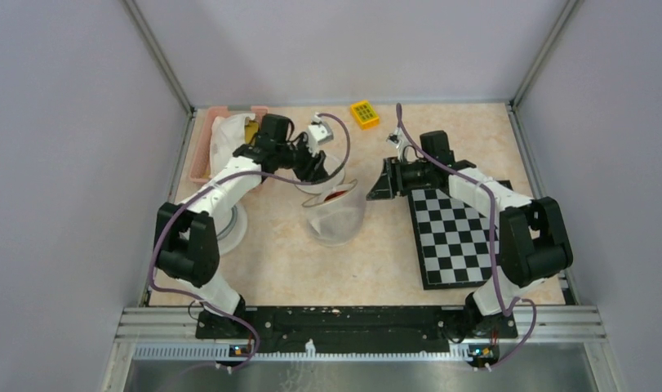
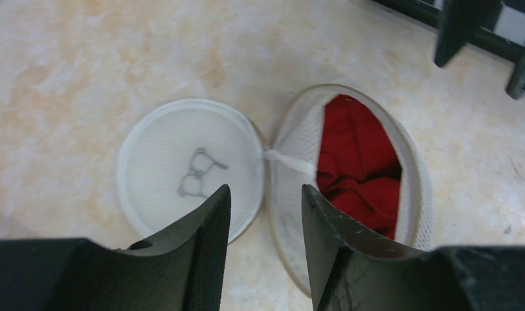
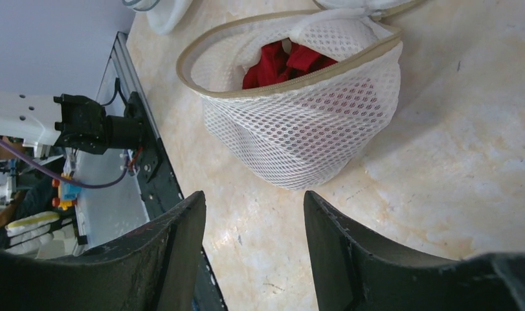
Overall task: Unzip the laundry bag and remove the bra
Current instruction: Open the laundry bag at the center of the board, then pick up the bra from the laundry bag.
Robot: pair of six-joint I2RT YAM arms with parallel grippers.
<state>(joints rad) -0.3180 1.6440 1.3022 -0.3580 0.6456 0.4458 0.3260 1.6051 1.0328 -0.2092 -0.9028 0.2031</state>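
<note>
The left gripper (image 2: 266,194) hangs just above the bag's hinge, its jaws moderately apart and gripping nothing. Beneath it the laundry bag (image 2: 287,162) stands near the middle of the counter, unzipped, with its oval mouth facing up. Its round lid (image 2: 182,162) lies flat on the side toward the far edge, so bag and lid line up far to near. The red bra (image 2: 357,155) is bunched inside. The right gripper (image 3: 254,197) is near the bag's right side, jaws likewise apart and empty, by the checkerboard (image 1: 454,237).
</note>
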